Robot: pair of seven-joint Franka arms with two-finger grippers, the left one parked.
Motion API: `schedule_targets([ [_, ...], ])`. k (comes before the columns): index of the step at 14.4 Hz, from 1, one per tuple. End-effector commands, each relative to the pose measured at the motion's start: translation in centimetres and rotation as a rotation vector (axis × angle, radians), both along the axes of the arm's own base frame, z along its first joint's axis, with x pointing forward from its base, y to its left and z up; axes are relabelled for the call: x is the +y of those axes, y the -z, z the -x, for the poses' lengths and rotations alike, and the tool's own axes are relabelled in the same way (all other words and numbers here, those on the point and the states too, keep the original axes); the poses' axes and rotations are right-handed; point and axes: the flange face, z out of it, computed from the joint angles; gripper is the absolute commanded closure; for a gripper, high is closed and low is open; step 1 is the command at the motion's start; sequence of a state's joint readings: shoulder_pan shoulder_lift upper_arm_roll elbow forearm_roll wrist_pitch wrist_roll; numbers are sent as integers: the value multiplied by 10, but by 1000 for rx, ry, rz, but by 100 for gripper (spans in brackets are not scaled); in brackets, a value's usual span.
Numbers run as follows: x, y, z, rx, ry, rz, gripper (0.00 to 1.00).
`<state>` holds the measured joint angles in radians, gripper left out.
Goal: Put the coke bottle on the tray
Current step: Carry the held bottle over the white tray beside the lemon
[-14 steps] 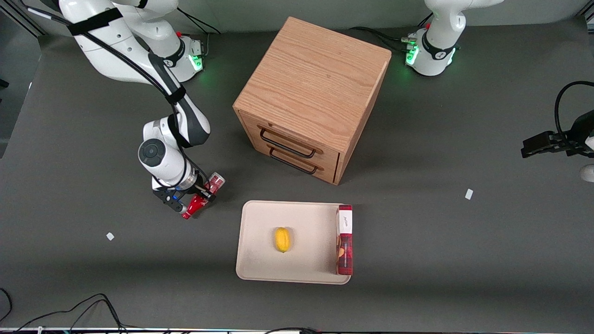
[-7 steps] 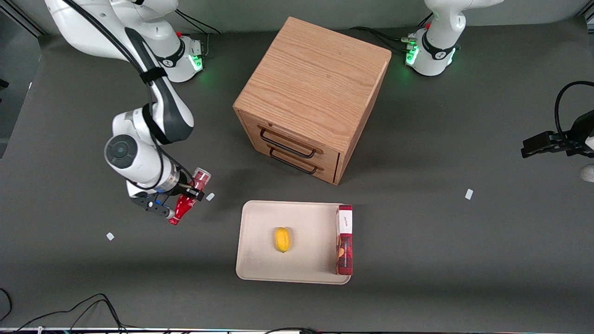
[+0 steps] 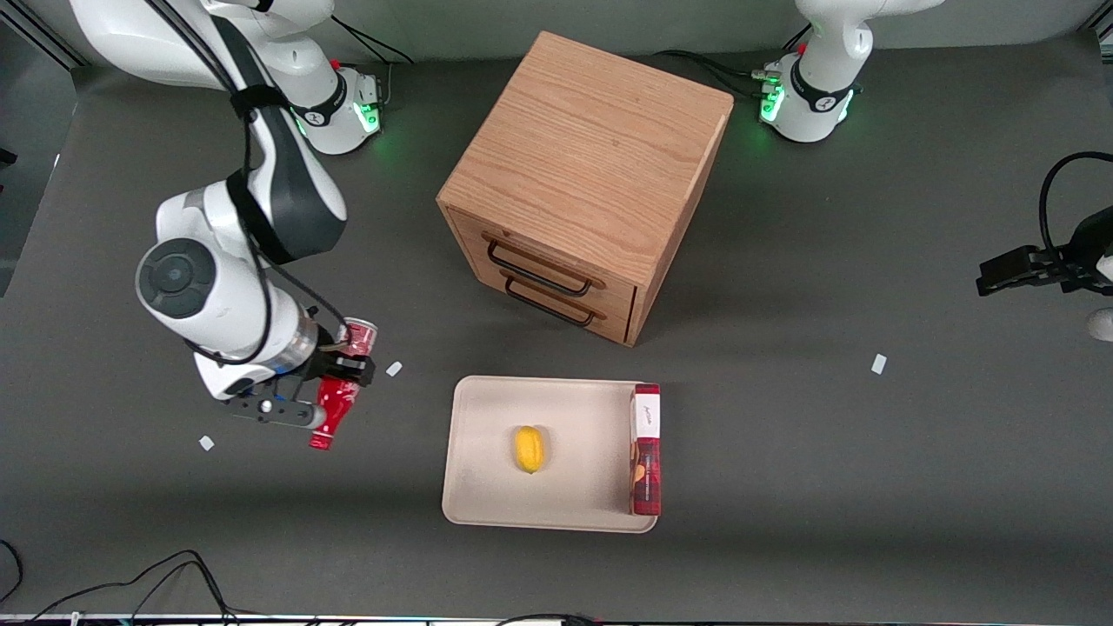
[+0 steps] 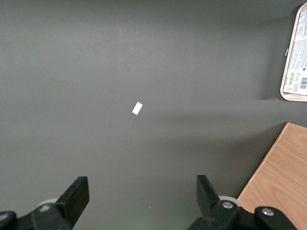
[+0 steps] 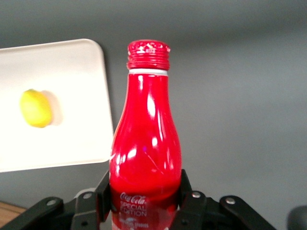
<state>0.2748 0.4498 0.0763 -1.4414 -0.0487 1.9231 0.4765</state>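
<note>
My right gripper (image 3: 335,387) is shut on the coke bottle (image 3: 335,402), a slim red bottle with white script, and holds it tilted above the table with its red cap pointing toward the front camera. In the right wrist view the bottle (image 5: 146,139) fills the space between my two black fingers (image 5: 103,191). The beige tray (image 3: 487,487) lies on the table beside the bottle, toward the parked arm's end. Its rounded corner also shows in the right wrist view (image 5: 81,148).
On the tray lie a yellow lemon (image 3: 529,449) and a flat red box with a white end (image 3: 645,449). A wooden drawer cabinet (image 3: 587,178) stands farther from the front camera than the tray. Small white scraps (image 3: 394,369) lie on the dark table.
My gripper has lifted the bottle off the table and carried it up and toward the working arm's end, slightly nearer the front camera. The tray and its contents have not moved.
</note>
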Motion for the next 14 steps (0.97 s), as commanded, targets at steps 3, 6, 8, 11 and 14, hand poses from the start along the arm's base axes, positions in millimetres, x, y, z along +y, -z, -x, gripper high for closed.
schedule_targets([
  [3, 71, 22, -47, -46, -200, -56, 100],
  [6, 83, 82, -66, -110, -203, -97, 100],
  [8, 93, 121, -71, -138, -196, -119, 100],
  [11, 100, 167, -72, -142, -176, -135, 100],
  [14, 102, 197, -69, -117, -142, -133, 94],
])
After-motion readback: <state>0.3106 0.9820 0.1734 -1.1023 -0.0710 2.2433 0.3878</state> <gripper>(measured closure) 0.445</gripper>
